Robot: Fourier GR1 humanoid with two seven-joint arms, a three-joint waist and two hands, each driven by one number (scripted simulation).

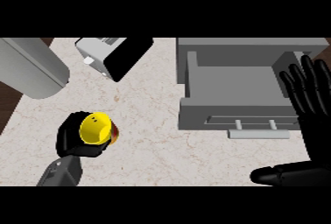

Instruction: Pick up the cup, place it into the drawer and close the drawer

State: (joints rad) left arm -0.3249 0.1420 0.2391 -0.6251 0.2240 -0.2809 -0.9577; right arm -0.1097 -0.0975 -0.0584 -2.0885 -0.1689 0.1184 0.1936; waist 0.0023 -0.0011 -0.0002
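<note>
Left of the open drawer, our left hand wraps the cup for carrying; our right hand rests beside the drawer, fingers straight.

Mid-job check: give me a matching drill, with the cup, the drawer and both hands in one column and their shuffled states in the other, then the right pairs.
Things:
1. cup
2. drawer
3. left hand
4. right hand

States:
A. open, fingers straight, at the drawer's right side
B. pulled open, nothing inside
C. yellow, held over the counter
D. curled round the cup

Pairs: 1-C, 2-B, 3-D, 4-A
</note>
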